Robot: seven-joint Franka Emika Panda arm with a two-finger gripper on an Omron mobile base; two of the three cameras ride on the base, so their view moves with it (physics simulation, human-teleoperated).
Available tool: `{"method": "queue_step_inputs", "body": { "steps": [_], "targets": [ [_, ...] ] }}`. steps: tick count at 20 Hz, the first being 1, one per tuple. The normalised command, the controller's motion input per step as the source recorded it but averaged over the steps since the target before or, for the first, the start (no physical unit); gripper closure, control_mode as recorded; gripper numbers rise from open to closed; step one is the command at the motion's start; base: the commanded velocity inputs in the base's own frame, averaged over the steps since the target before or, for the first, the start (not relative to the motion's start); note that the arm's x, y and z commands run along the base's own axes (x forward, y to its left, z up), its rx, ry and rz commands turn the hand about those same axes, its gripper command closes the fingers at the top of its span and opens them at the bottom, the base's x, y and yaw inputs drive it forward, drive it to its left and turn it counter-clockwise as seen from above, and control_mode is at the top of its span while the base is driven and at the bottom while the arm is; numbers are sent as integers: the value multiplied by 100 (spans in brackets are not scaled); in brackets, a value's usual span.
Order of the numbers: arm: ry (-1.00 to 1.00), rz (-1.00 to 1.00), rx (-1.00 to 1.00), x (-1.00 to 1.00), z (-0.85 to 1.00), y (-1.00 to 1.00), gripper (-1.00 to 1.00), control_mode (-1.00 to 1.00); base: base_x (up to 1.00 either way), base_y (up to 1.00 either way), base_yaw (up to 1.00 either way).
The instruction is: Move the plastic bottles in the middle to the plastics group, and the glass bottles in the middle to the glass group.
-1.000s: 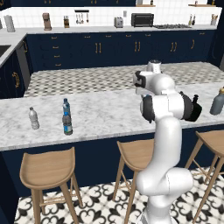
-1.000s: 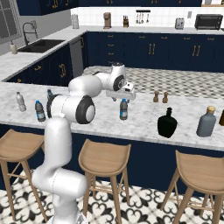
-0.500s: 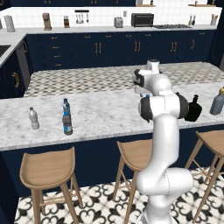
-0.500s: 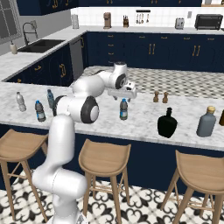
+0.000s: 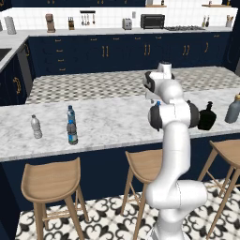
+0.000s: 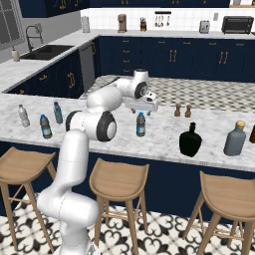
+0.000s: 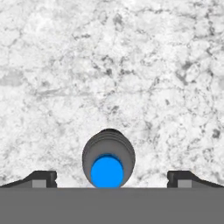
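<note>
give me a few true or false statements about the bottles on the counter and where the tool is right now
1. The tool hangs above a water bottle with a blue cap. True.
2. The tool is shut on that bottle. False: in the hand view its fingertips stand wide apart on either side of the cap, not touching it.
3. The black bottle lies on its side. False: it stands upright on the counter.
4. The tall grey bottle stands to the right of the black bottle in the right base view. True.
5. Two small brown shakers stand behind the black bottle, farther from the stools. True.
</note>
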Motion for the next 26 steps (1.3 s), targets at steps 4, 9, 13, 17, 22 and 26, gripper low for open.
{"method": "queue_step_inputs", "body": {
  "steps": [4, 9, 13, 17, 22, 26],
  "targets": [
    [6, 0, 0, 0, -34, 0, -100, -100, 0, 0, 0],
    [2, 0, 0, -4, -31, 0, -100, -100, 0, 0, 0],
    [-4, 0, 0, -29, -11, 1, 100, -100, 0, 0, 0],
    [0, 0, 0, 0, 0, 0, 100, -100, 0, 0, 0],
    [0, 0, 0, 0, 0, 0, 100, -100, 0, 0, 0],
    [0, 0, 0, 0, 4, 0, 100, -100, 0, 0, 0]
  ]
}}
